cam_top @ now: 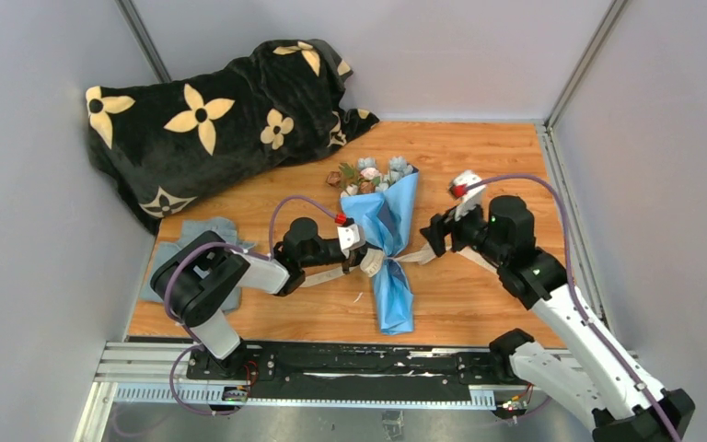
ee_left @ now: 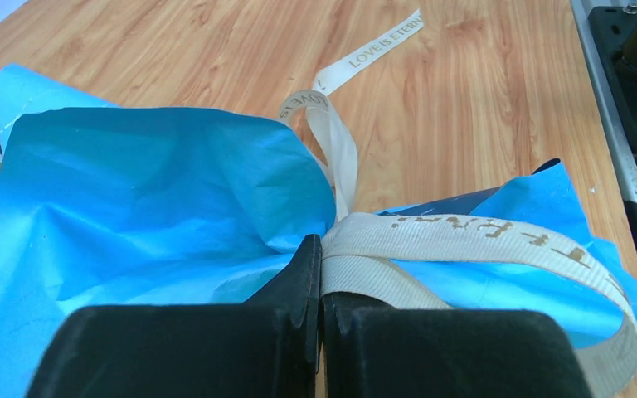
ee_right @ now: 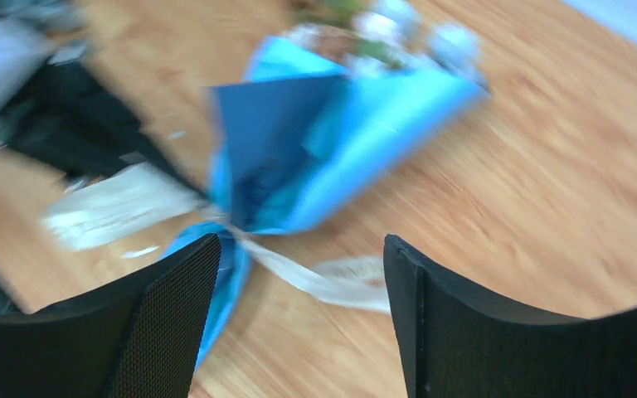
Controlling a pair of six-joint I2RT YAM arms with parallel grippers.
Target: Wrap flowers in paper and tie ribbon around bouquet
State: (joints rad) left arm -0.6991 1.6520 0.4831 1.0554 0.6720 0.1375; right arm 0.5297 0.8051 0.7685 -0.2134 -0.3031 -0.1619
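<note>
Wood tabletop (cam_top: 479, 166), bouquet (cam_top: 391, 221) centred — left tool (ee_left: 321, 249) pinching ribbon (ee_left: 464, 236); right tool (ee_right: 302, 245) spread, open wood beyond.

A light wood-grain table (cam_top: 479, 175) fills the floor of a booth closed in by plain pale grey walls (cam_top: 37, 184) with slim metal corner posts (cam_top: 582, 64). A black blanket (cam_top: 212, 110) with cream flower prints lies heaped in the far left corner, with a grey-blue cloth (cam_top: 204, 230) crumpled near the left wall. A slotted aluminium rail (cam_top: 331, 373) runs along the near edge. The light is soft and even.

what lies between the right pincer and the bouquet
Only a loose tail of the ribbon on the wooden table, seen in the top and right wrist views.
</note>
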